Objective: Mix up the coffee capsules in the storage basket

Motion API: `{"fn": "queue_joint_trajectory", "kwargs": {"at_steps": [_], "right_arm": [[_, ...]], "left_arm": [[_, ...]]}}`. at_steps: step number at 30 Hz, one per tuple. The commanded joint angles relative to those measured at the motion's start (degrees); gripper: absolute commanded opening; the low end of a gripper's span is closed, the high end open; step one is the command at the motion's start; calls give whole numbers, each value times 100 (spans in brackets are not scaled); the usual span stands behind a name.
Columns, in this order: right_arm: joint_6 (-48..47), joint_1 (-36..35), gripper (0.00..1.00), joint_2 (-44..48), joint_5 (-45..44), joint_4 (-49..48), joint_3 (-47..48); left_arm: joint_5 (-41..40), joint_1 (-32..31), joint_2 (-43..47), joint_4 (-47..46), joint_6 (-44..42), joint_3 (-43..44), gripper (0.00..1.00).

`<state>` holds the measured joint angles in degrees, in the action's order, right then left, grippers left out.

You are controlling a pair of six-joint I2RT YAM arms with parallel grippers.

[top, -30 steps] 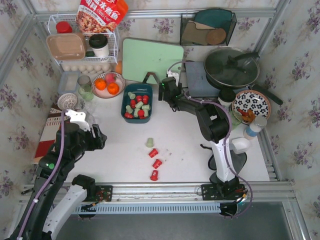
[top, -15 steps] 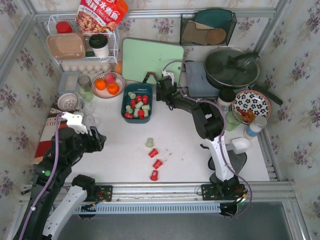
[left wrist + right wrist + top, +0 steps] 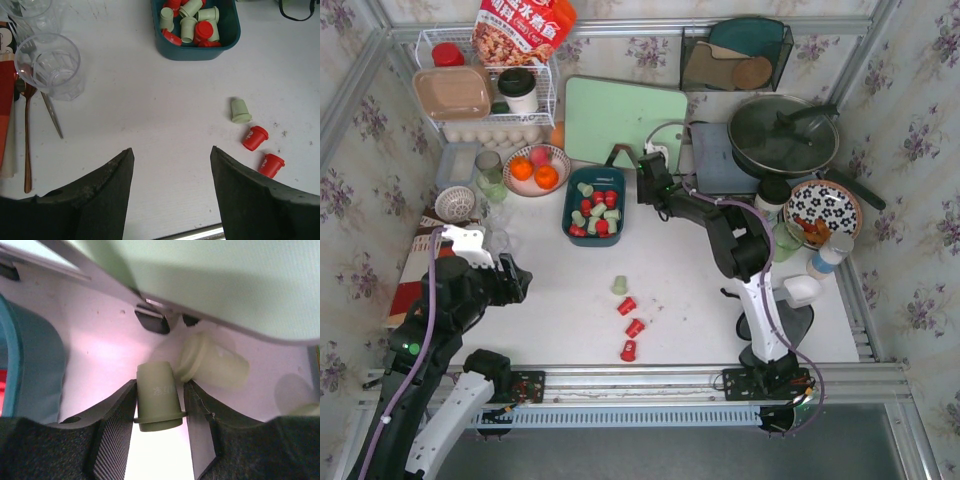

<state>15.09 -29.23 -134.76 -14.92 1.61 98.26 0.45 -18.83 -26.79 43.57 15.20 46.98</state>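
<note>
The dark teal storage basket [image 3: 567,213] holds several red and pale green coffee capsules [image 3: 595,210] and also shows in the left wrist view [image 3: 227,42]. My right gripper [image 3: 651,184] is just right of the basket, whose wall [image 3: 35,365] is at its left, and is shut on a pale green capsule [image 3: 157,395]. Another pale green capsule [image 3: 215,362] lies just behind it. On the table lie one green capsule [image 3: 619,285] and three red ones [image 3: 627,305]. My left gripper [image 3: 510,280] is open and empty, near the front left [image 3: 171,150].
A green cutting board [image 3: 625,120] leans behind the right gripper. A bowl of oranges [image 3: 536,168] is left of the basket. Clear glasses [image 3: 50,65] and a spoon [image 3: 26,135] lie by the left gripper. A lidded pan [image 3: 782,135] and a patterned plate [image 3: 823,208] stand at the right.
The right gripper has shifted a little left by the basket's right side. The left arm has barely moved.
</note>
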Motion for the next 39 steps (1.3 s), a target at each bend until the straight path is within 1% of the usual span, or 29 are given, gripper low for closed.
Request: {"fn": "queue_joint_trajectory", "kwargs": {"at_steps": [1, 4, 10, 14, 15, 19, 21, 24, 28, 32, 35, 39], "right_arm": [[142, -12, 48, 322, 102, 72, -298], [184, -20, 45, 654, 134, 65, -541], [202, -38, 44, 1375, 334, 68, -920], [194, -113, 44, 1766, 639, -63, -1007], [169, -348, 44, 1847, 738, -150, -1018], [-50, -849, 45, 1932, 1124, -567, -901], [-161, -1130, 47, 1792, 1170, -701, -703], [-320, -1398, 53, 1418, 937, -787, -364], [-271, -1465, 60, 948, 398, -779, -14], [-344, -1462, 70, 635, 14, -689, 221], [-338, -1462, 72, 734, -92, -474, 204], [-474, -1462, 72, 1476, -49, -679, -614]], "left_arm": [[-18, 3, 6, -40, -1, 13, 66], [-25, 2, 7, -33, -7, 13, 66], [-44, 2, 15, -38, -9, 13, 66], [-45, 2, 24, -38, -9, 4, 66], [-52, 7, 20, -34, -14, 4, 66], [-75, 2, 5, -37, -21, -1, 66], [-95, 2, -6, -28, -24, -5, 66], [-119, 2, -20, -37, -27, -22, 66], [-148, 1, -44, -27, -35, -31, 66], [-167, 2, -84, -24, -35, -43, 66], [-184, 3, -135, -8, -37, -43, 66], [-139, 2, -228, 16, -42, -14, 66]]}}
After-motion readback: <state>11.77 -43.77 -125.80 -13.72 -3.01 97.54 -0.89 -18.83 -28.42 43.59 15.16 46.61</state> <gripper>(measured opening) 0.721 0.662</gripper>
